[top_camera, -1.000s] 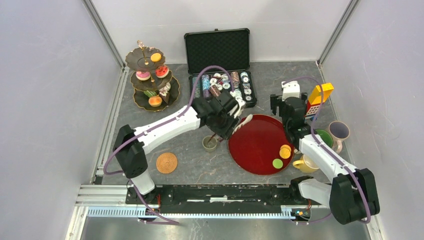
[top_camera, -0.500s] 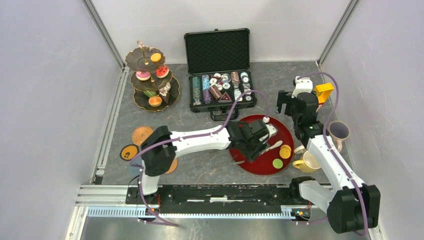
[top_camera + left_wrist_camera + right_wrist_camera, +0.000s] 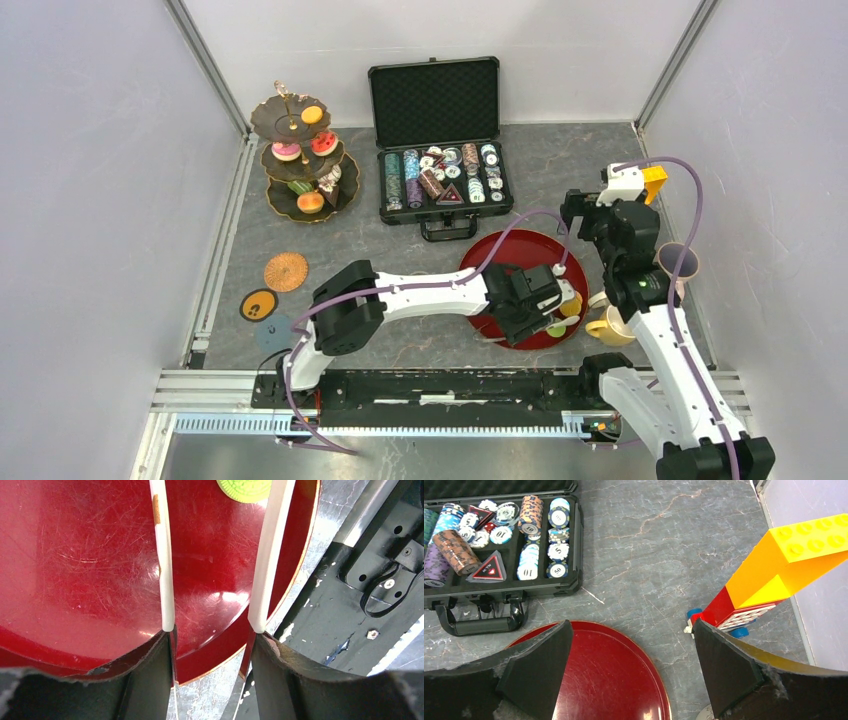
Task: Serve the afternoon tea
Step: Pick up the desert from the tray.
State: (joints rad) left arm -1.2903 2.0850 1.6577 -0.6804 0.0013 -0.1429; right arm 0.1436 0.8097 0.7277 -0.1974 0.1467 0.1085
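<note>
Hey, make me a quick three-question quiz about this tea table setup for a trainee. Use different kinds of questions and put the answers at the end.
1. True or false: the left gripper is shut on the green round.
2. Which sweet lies on the top tier of the three-tier stand? A) orange round B) pink donut C) cake slice
3. Fill in: the mug beside the near right rim of the red tray is ___ in colour.

Key
1. False: its jaws stand apart above the tray, with the round ahead of them.
2. A
3. yellow
</note>
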